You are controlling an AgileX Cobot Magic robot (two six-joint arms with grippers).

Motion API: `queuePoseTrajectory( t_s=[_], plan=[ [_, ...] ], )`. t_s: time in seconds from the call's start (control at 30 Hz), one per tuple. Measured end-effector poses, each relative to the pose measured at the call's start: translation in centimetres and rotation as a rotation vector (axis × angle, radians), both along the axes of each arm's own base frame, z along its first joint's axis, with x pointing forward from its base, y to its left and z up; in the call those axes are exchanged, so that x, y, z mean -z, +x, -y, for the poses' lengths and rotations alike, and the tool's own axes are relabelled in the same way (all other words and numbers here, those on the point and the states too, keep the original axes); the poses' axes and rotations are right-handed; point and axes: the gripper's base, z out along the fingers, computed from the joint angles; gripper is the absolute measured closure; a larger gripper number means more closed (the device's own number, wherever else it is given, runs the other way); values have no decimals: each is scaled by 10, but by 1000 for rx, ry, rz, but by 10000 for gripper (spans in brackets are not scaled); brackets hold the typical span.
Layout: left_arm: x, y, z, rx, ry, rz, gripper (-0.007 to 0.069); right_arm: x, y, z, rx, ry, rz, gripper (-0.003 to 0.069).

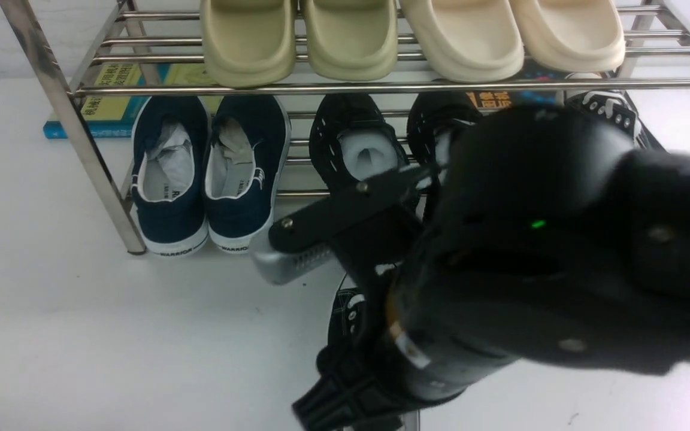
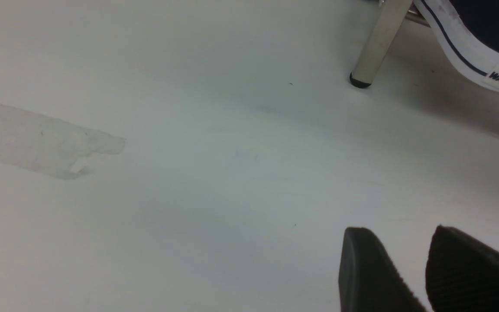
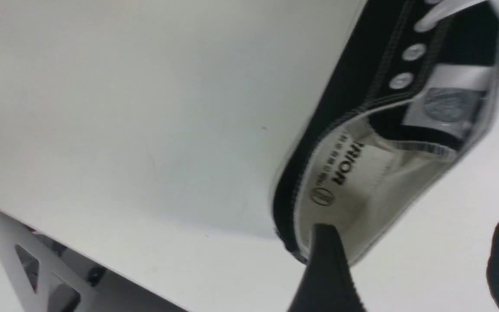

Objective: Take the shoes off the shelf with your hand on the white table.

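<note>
Black canvas sneaker with white laces (image 3: pixel 349 143), one, on the white table (image 3: pixel 167 130); right black gripper (image 3: pixel 409 264), fingers spread near its heel. Its mate (image 1: pixel 605 111), at the silver metal rack (image 1: pixel 102 170).

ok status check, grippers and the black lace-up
Right fingers open, not gripping. Left fingers slightly apart, empty. Black lace-up shoe on white table. Its mate on rack; right arm partly blocks front view.
</note>
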Motion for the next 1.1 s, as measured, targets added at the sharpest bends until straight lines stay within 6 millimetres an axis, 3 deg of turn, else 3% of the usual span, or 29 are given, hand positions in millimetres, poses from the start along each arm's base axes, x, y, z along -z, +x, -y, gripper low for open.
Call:
queuePoseTrajectory(
  t_s=[0.1, 0.23, 0.3, 0.43, 0.57, 0.63, 0.77, 0.87, 1.1],
  plan=[
    [0, 0, 0, 0, 0, 0, 383, -28, 6, 23, -9, 0, 141, 193],
    [0, 0, 0, 0, 0, 0, 383, -47, 29, 54, 78, 8, 219, 226],
    [0, 0, 0, 0, 0, 0, 383, -50, 39, 66, 126, 8, 227, 239],
    [0, 0, 0, 0, 0, 0, 383, -52, 86, 115, 337, -30, 234, 296],
    [0, 0, 0, 0, 0, 0, 383, -51, 111, 153, 463, -49, 209, 340],
    [0, 0, 0, 0, 0, 0, 383, -45, 124, 181, 536, -63, 171, 376],
    [0, 0, 0, 0, 0, 0, 383, -29, 132, 210, 592, -98, 101, 421],
    [0, 0, 0, 0, 0, 0, 383, -1, 133, 236, 621, -137, -12, 463],
    [0, 0, 0, 0, 0, 0, 383, 12, 134, 242, 502, -141, -28, 494]
  ],
)
